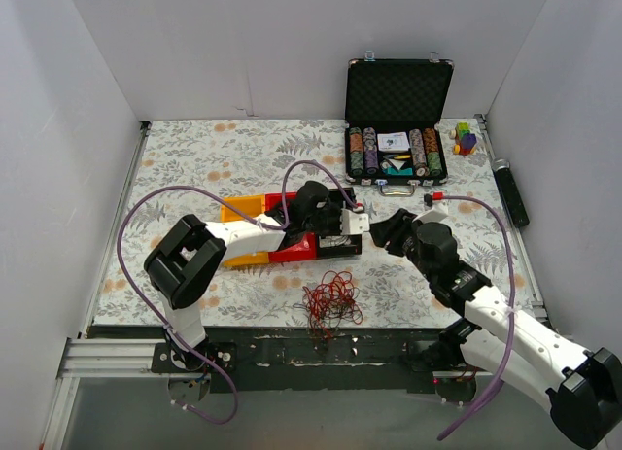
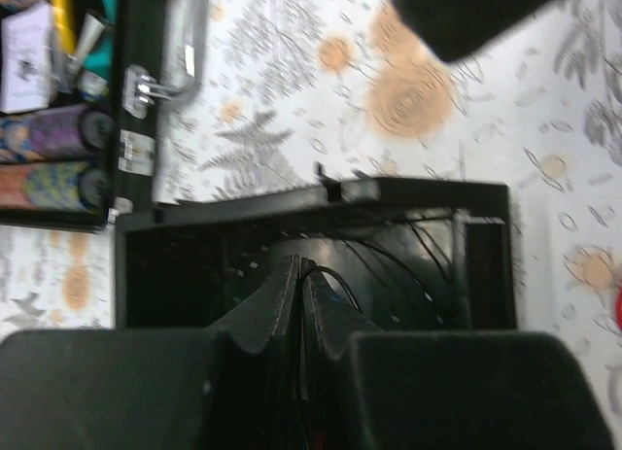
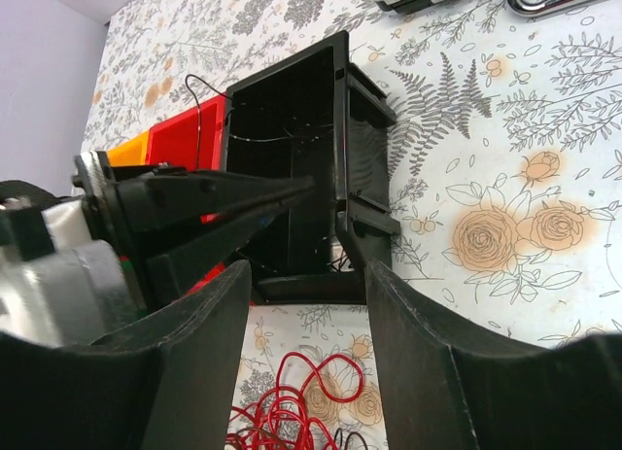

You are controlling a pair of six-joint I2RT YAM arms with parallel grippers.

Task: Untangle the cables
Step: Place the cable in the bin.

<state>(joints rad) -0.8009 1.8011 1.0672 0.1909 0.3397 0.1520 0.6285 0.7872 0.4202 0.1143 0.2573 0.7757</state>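
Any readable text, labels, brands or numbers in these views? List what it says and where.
None can be read in any view.
Print on the white card box inside the chip case: too small to read.
Markings on the poker chips: blurred, no numbers legible.

Just in front of the black open-topped plastic bin (image 3: 364,149), the tangle of thin red and black cables (image 3: 282,416) runs off the right wrist view's lower edge. Inside the bin, hair-thin black strands (image 2: 428,256) blur; whether the left gripper (image 2: 299,275) pinches any is unclear.
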